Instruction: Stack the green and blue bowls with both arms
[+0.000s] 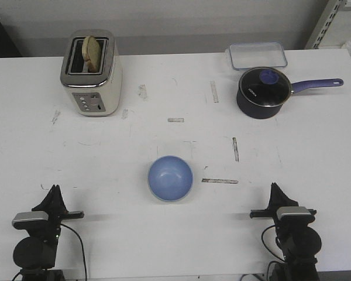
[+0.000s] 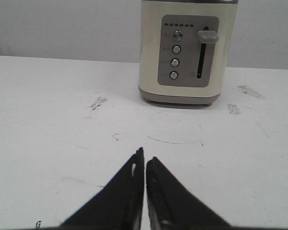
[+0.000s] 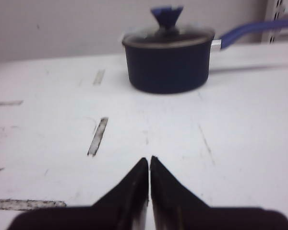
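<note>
The light blue bowl point(image 1: 170, 178) sits upright on the white table point(image 1: 175, 234) at the front middle, open side up. No green bowl shows on its own in any view. My left gripper point(image 1: 54, 190) rests low at the front left, well left of the bowl. Its fingers are shut together with nothing between them in the left wrist view point(image 2: 144, 154). My right gripper point(image 1: 275, 187) moves low at the front right, well right of the bowl. It is also shut and empty in the right wrist view point(image 3: 149, 159).
A cream toaster point(image 1: 91, 73) with a slice of bread stands at the back left and shows in the left wrist view point(image 2: 187, 50). A dark navy saucepan point(image 1: 263, 92) with a purple handle stands at the back right point(image 3: 169, 60). A clear lidded box point(image 1: 256, 55) lies behind it.
</note>
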You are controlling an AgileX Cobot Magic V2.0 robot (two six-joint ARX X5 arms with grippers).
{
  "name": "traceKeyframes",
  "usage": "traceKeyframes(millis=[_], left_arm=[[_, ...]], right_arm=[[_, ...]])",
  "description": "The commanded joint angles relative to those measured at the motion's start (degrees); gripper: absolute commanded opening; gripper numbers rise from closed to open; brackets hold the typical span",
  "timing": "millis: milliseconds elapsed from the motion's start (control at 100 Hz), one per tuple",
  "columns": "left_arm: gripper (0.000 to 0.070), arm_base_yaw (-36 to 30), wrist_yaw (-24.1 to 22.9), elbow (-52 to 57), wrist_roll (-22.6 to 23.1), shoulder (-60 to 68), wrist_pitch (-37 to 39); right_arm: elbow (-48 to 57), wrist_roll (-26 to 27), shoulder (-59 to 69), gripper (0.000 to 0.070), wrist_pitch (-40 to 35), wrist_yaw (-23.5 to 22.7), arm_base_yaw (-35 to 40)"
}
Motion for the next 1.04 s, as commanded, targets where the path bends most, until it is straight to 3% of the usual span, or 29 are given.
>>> traceKeyframes(millis=[0,1030], left_arm=[[0.0001,0.1,-0.1,-1.2,0.0,0.2,1.0],[0.0002,0.1,-0.1,-1.2,0.0,0.0,1.1]], right_arm=[[-0.1,1.4,-0.3,0.0000,1.3,-0.2,0.0],[-0.1,1.2,-0.3,0.0000,1.5,0.4,0.0]])
